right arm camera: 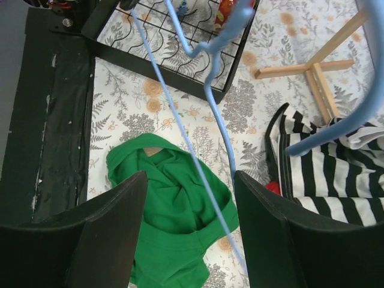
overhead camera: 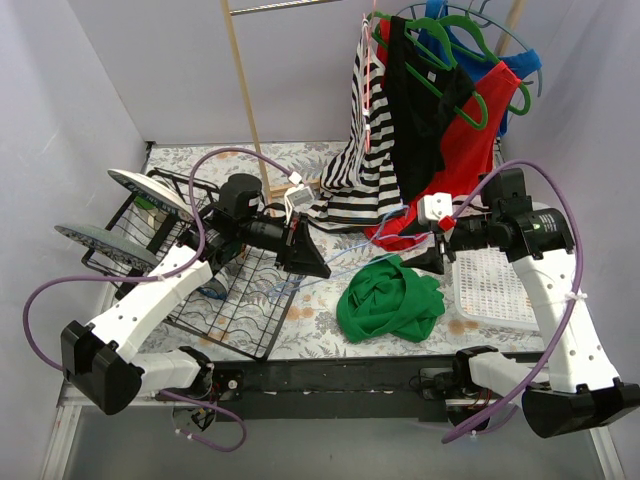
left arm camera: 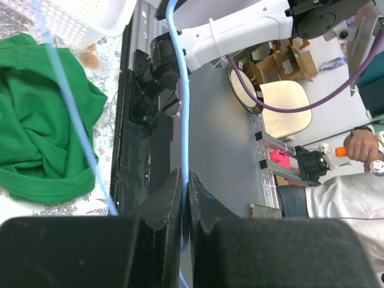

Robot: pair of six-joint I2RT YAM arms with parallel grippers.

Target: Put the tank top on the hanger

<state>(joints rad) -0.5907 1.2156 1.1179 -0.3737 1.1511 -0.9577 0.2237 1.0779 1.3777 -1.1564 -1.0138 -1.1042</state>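
The bright green tank top [overhead camera: 390,298] lies crumpled on the floral tablecloth between the arms. It also shows in the left wrist view [left arm camera: 36,120] and in the right wrist view [right arm camera: 174,222]. My left gripper [overhead camera: 305,255] is shut on the thin light-blue wire hanger [overhead camera: 345,270] and holds it above the table, left of the tank top. In the left wrist view the jaws [left arm camera: 185,174] pinch the blue wire [left arm camera: 185,108]. My right gripper [overhead camera: 440,250] is open and empty above the tank top's right side. Its fingers [right arm camera: 190,180] straddle the hanger wire [right arm camera: 180,129] without touching it.
A black wire dish rack [overhead camera: 230,300] with plates [overhead camera: 150,190] is at the left. A white basket [overhead camera: 495,285] sits at the right. A striped top [overhead camera: 365,170], a red garment [overhead camera: 470,150] and green hangers [overhead camera: 470,45] hang at the back on a wooden rack [overhead camera: 245,90].
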